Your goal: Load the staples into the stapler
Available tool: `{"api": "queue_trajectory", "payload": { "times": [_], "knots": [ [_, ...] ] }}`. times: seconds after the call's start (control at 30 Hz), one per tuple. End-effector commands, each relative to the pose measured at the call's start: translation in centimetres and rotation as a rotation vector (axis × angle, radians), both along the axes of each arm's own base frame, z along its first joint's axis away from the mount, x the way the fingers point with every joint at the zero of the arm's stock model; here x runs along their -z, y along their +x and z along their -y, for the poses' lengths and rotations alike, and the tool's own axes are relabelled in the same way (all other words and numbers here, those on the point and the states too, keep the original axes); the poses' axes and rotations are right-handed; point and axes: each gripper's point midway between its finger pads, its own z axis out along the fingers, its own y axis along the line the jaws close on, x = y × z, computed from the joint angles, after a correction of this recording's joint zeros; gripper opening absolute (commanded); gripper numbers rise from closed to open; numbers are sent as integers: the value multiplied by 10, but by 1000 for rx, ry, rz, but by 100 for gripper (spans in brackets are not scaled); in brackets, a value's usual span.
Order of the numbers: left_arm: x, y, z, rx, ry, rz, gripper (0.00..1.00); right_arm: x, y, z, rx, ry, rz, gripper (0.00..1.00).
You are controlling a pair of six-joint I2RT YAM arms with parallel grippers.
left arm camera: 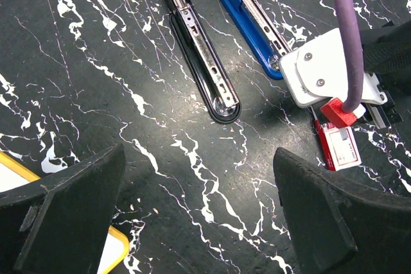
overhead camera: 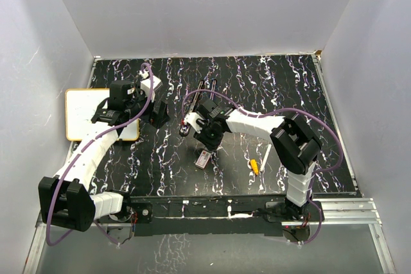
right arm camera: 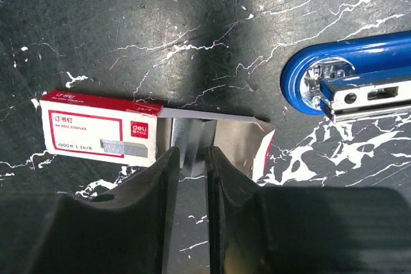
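Observation:
The staples box, red and white, lies on the dark marbled table with its tan tray slid out to the right. A silver strip of staples stands in the tray. My right gripper has its jaws narrowed onto that strip, one pad on each side. An opened blue stapler lies just behind the box, with its metal rail exposed. In the left wrist view the blue stapler lies beside an opened black stapler. My left gripper hangs wide open above bare table, left of the box.
A yellow-rimmed whiteboard lies at the table's left edge, under the left arm. A white stick and a yellow object rest near the front right. Purple cables loop over both arms. Grey walls close in the table on three sides.

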Motion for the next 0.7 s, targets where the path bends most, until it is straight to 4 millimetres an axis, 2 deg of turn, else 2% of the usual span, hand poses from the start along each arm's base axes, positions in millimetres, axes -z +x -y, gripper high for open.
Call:
{"api": "queue_trajectory", "payload": {
  "times": [0.0,0.27,0.5,0.67],
  "knots": [
    [-10,-7,2,25,-15,30,97,-14,16,-8,16,37,51,24],
    [-11,-7,2,27,-14,34,97,-22,20,-11,31,60,53,21],
    [-11,-7,2,26,-14,33,97,-20,23,-9,40,56,46,17],
    [-10,-7,2,27,-13,34,97,-18,18,-12,32,68,14,25]
  ]
}}
